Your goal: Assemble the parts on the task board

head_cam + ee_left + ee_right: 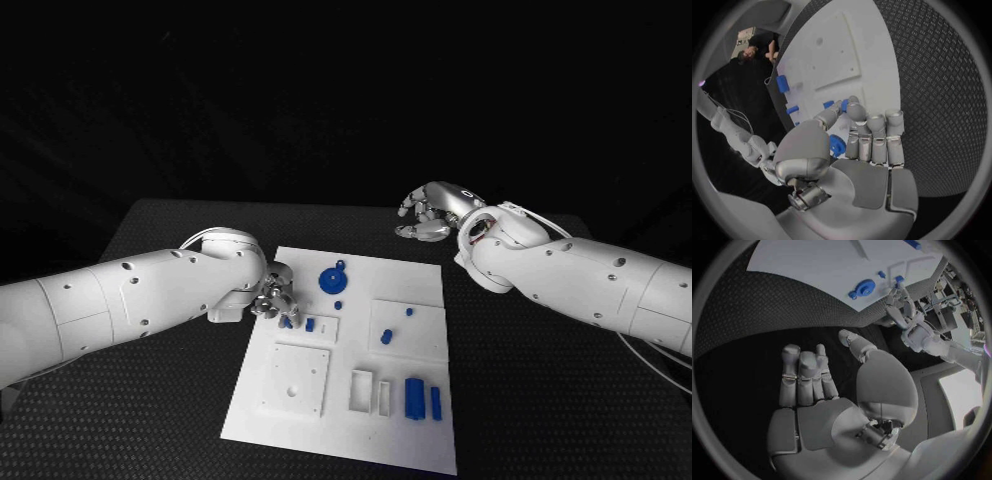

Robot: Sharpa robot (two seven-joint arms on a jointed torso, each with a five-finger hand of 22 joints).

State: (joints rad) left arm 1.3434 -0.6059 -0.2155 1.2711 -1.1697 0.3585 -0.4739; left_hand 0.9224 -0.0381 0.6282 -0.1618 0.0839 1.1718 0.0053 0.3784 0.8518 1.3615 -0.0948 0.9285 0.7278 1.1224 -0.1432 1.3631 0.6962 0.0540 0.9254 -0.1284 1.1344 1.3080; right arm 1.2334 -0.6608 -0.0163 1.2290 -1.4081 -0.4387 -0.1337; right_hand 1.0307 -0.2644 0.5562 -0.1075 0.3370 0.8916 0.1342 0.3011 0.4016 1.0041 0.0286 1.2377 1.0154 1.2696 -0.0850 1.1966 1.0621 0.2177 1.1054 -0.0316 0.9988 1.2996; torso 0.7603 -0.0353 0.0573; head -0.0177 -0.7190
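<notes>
The white task board point(325, 425) lies in the middle of the black table. My left hand point(274, 299) is at the board's left edge; in the left wrist view its thumb and a fingertip point(856, 110) pinch a small blue part point(844, 105) that stands on the board point(836, 50). A second small blue part point(309, 324) stands just beside it. A blue gear point(333, 280) lies close to the hand, toward the far edge, and the gear point(862, 289) shows again in the right wrist view. My right hand point(430, 212) hovers over the table past the board's far right corner, holding nothing.
Two small blue pegs point(408, 312) point(387, 336) sit on a raised square at the board's right. Two long blue bars point(414, 397) point(434, 402) lie near the front right, beside two white slotted blocks point(362, 390). A white square plate point(296, 378) lies at the front left.
</notes>
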